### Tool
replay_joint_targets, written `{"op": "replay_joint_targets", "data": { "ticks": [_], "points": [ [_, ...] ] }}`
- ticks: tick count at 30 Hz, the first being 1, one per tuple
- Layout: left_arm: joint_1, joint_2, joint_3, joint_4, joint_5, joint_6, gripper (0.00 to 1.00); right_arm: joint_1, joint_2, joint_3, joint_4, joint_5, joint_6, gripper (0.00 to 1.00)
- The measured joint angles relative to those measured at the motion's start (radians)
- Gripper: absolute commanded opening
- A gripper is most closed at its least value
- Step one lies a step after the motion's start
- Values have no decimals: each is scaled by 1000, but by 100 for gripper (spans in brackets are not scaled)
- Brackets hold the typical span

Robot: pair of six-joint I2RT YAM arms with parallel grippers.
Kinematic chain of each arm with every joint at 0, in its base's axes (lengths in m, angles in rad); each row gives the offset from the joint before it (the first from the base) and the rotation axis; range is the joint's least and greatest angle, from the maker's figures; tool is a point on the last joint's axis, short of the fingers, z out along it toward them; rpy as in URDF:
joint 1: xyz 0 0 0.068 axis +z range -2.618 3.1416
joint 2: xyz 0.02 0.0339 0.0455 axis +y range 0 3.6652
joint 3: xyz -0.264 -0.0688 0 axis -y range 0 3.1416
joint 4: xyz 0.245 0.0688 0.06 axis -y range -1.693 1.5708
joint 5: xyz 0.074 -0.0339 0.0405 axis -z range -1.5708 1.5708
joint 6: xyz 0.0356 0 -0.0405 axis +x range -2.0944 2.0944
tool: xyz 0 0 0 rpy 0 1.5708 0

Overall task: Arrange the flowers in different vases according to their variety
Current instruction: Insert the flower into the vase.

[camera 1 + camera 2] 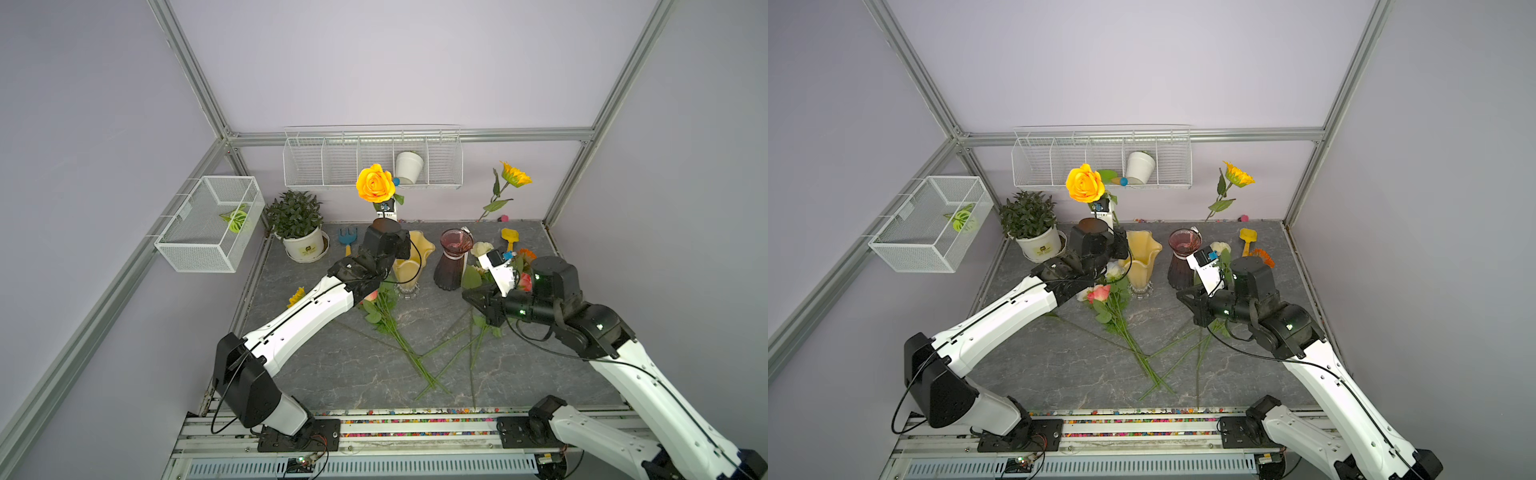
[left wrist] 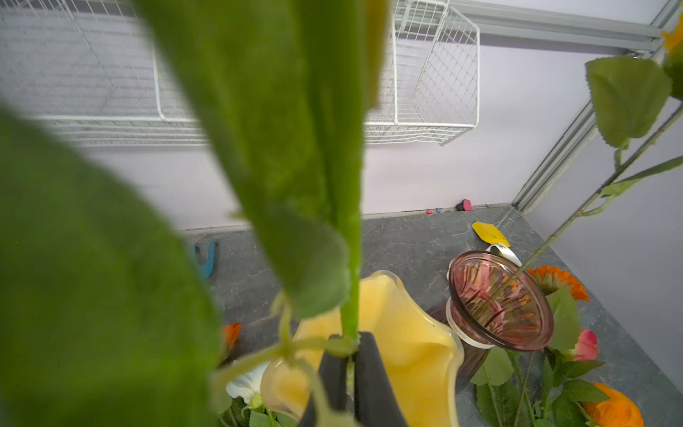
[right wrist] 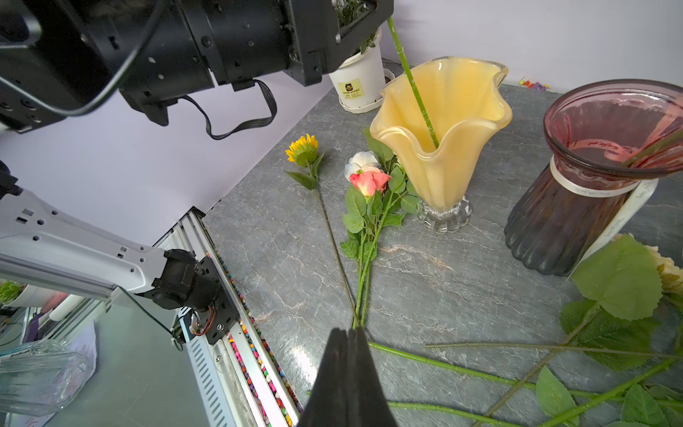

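Observation:
An orange rose (image 1: 375, 184) stands upright with its stem running down into the yellow vase (image 1: 411, 266). My left gripper (image 2: 351, 347) is above the vase rim, its jaws closed on that stem with only the stem's width between them. Big leaves blur much of the left wrist view. A yellow sunflower (image 1: 515, 174) leans out of the purple vase (image 1: 451, 262). My right gripper (image 3: 347, 331) is shut and empty, held well higher than the stem ends of a pink rose (image 3: 369, 181), a white rose (image 3: 364, 161) and a small sunflower (image 3: 302, 148) lying on the table. Several more flowers lie right of the purple vase.
A potted green plant (image 1: 297, 224) stands at the back left. A wire rack (image 1: 316, 166) on the back wall holds a white pot (image 1: 409, 166). A mesh basket (image 1: 208, 224) hangs on the left wall. A blue toy rake (image 1: 347, 237) and a yellow toy shovel (image 1: 509, 237) lie at the back.

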Motion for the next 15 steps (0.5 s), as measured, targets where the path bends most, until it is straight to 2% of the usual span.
{"op": "replay_joint_targets", "data": {
  "ticks": [2, 6, 9, 15],
  "points": [
    [0, 26, 22, -26, -1, -13, 35, 0, 1, -3, -1, 8, 0, 0],
    [1, 50, 51, -89, -2, -35, 35, 0, 4, -3, -2, 19, 0, 0],
    [1, 64, 82, -137, -2, -51, 39, 0, 4, -3, -2, 25, 0, 0],
    [1, 61, 111, -211, 13, -89, 68, 0, 4, -3, -10, 32, 0, 0]
  ]
}}
